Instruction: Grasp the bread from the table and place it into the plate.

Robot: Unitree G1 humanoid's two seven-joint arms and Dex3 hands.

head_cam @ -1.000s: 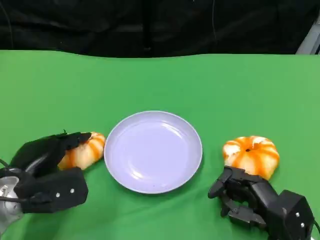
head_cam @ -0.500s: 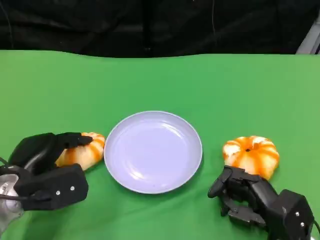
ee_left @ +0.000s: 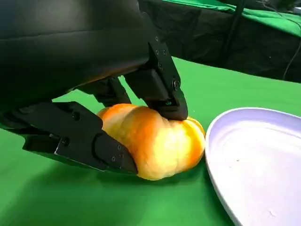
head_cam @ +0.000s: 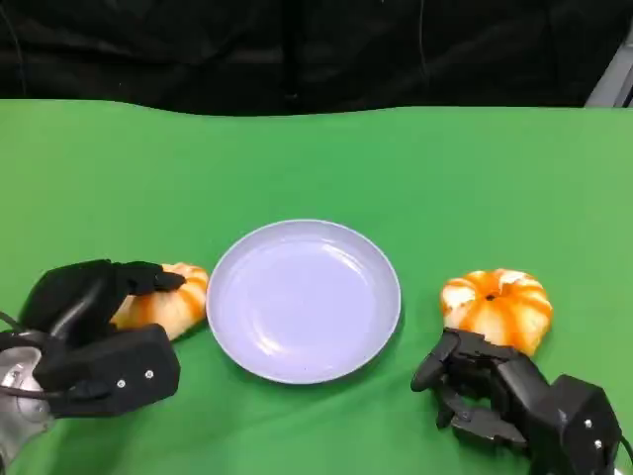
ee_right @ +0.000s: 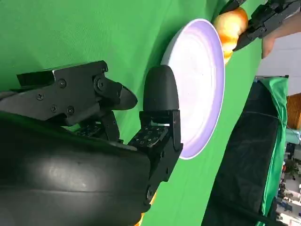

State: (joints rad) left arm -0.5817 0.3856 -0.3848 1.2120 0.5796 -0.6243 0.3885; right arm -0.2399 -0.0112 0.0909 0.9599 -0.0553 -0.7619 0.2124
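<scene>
Over the last second I note my left hand has clamped its fingers onto the left bread, still on the table beside the plate, so it looks ready to lift, while my right hand idles, fingers curled on nothing.

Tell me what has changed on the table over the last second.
The left hand has closed its fingers onto the bread left of the plate; that bread still rests on the table. The right hand, the plate and the other bread stayed put.

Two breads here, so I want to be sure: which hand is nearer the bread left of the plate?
Left. The left hand has its fingers closed around that bread beside the plate; the right hand sits across the plate, by the other bread.
</scene>
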